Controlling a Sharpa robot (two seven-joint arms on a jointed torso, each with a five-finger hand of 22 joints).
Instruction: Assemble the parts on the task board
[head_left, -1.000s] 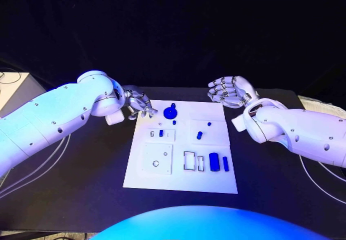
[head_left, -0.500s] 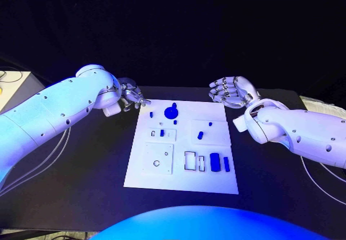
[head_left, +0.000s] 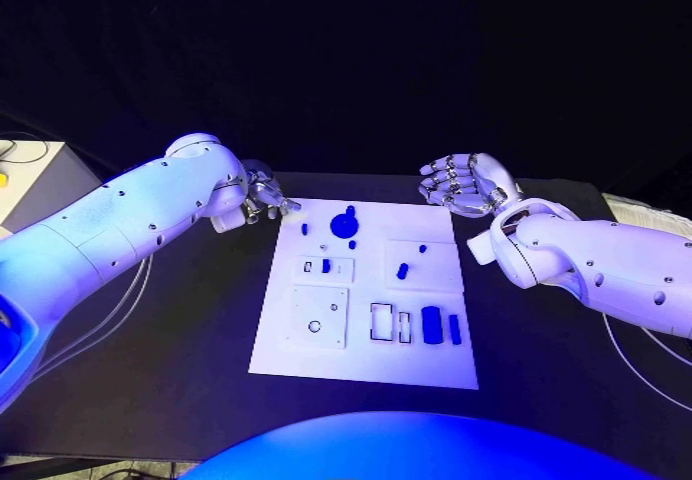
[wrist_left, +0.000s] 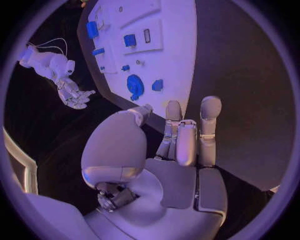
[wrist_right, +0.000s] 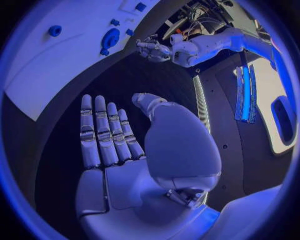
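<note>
Left hand (wrist_left: 181, 150) empty, fingers partly curled beside task board (wrist_left: 178, 60) edge (blue parts (wrist_left: 134, 86) on it); right hand (wrist_left: 74, 95) beyond.

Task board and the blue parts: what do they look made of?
Task board: looks like rigid white plastic or painted sheet, matte; flat, crisp edges, no glare. Round blue part and tall blue part: probably moulded or printed plastic, opaque, even colour, slight sheen. Table: black, matte; material unclear.

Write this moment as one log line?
left hand: part open, off board corner | right hand: open, off board | parts: untouched
</note>
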